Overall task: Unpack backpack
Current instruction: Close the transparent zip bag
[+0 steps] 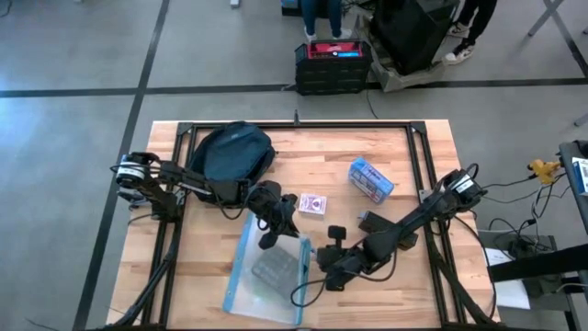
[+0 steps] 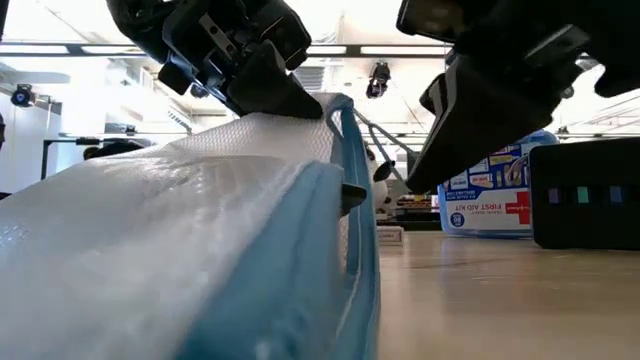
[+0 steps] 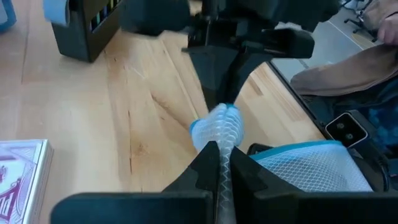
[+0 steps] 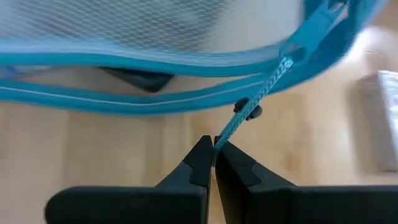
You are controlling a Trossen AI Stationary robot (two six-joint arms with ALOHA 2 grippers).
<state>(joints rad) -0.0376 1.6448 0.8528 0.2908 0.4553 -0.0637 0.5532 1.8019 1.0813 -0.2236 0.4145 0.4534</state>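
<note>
1. While the backpack (image 1: pixel 234 153) sits at the back left of the bench (image 1: pixel 386 152), both arms are busy at the clear zip bag (image 1: pixel 266 271) near the front.
2. Left gripper (image 1: pixel 272 230), fingers pinched tight on the bag's mesh edge (image 3: pixel 219 127), at its far end.
3. Right gripper (image 4: pixel 213 154), fingers clamped on the teal zipper cord (image 4: pixel 255 102) beside the bag's right edge.
4. A card pack (image 1: pixel 312 205) lies just right of the left gripper; a blue first aid box (image 1: pixel 370 178) rests farther right.
</note>
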